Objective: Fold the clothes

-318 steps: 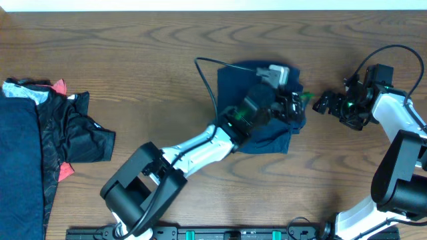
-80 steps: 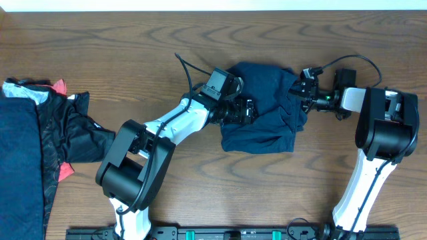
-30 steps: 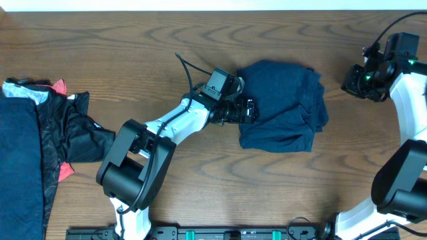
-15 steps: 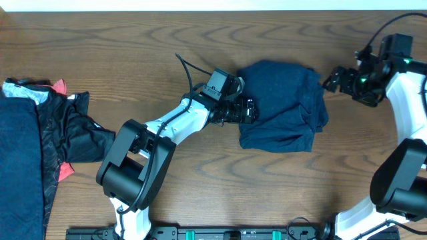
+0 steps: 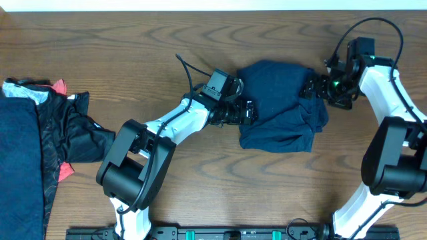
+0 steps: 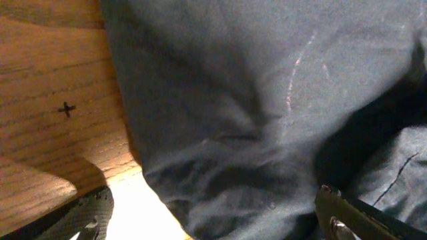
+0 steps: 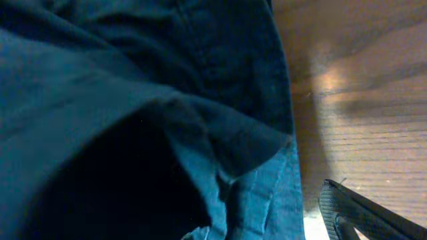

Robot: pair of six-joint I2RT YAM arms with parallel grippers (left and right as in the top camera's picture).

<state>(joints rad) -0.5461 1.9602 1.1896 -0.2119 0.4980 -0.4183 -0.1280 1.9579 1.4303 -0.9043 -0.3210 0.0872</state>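
**Navy garment mid-table, a gripper at each side**

The wood-grain table (image 5: 200, 40) lies bare across the top, the bottom and between centre and left edge. A pile of clothes (image 5: 33, 133), navy, black mesh and red-trimmed, sits at the left edge, cut off by the frame. The navy garment (image 5: 283, 110) lies right of centre in a rumpled, roughly square bundle of soft, matte cloth with a ragged right side.

The left gripper (image 5: 250, 112) touches its left edge, jaws spread wide, with cloth filling the space between the fingers (image 6: 90, 217).

The right gripper (image 5: 311, 89) meets its upper right edge. It looks spread wide, though only one finger (image 7: 360, 212) shows, low right. Dark folds hide the other.
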